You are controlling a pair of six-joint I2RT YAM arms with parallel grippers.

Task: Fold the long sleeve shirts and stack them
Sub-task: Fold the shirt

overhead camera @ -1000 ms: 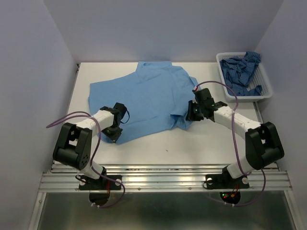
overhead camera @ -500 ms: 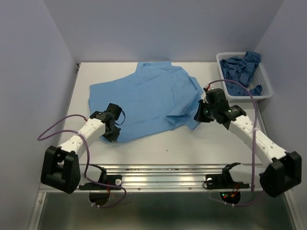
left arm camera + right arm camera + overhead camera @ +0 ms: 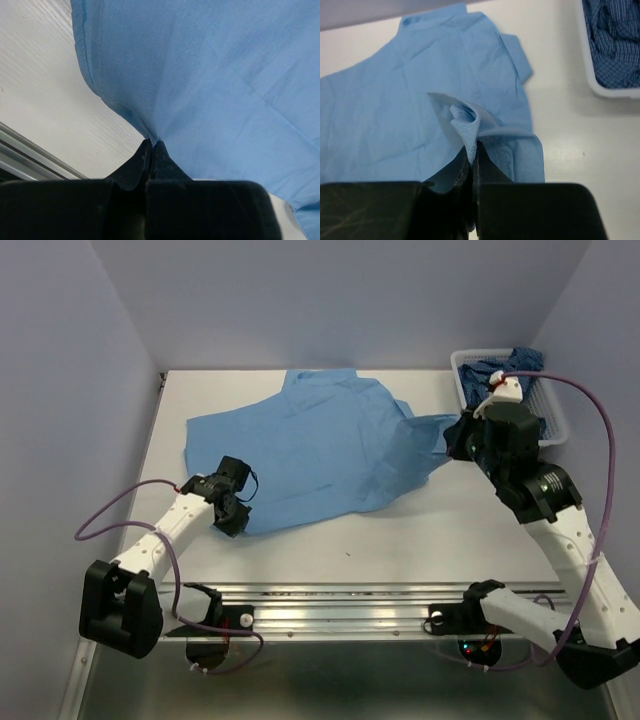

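- Across the middle of the table (image 3: 420,530), the light blue shirt (image 3: 310,445) is spread mostly flat, with its hem toward the left of the frame.
- At lower left, the left gripper (image 3: 233,517) is pinched tight on the shirt's near hem edge, evidently as an anchor against sliding.
- At right centre, the right gripper (image 3: 460,437) is clamped on a bunched fold of sleeve cloth. The fold is held raised beside the basket (image 3: 553,425), probably to stretch the sleeve out for folding.
- Inside the basket, the darker patterned shirt (image 3: 515,368) is left crumpled, not yet handled.
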